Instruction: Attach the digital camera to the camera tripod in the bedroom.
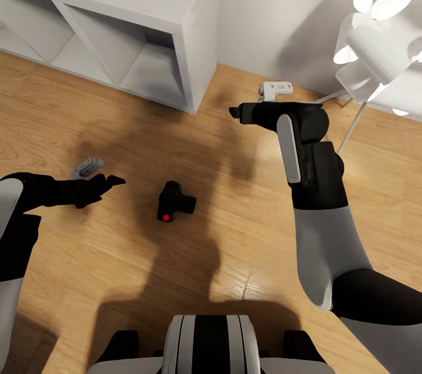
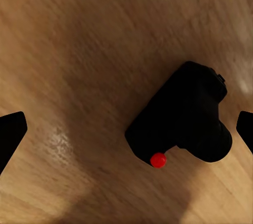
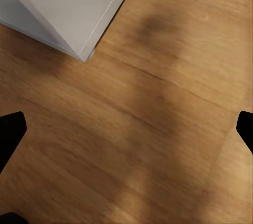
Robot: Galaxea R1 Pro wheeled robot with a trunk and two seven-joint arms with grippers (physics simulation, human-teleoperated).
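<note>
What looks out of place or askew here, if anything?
The digital camera lies loose on the bare wood floor, in front of the white shelf unit. The left gripper hangs open above it. Nothing looks spilled or damaged.

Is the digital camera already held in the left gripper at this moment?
No: the digital camera lies on the wood floor between the spread fingers of the left gripper, touching neither.

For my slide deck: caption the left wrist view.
Open left tool above a black camera lying on the wood floor, red button showing.
</note>
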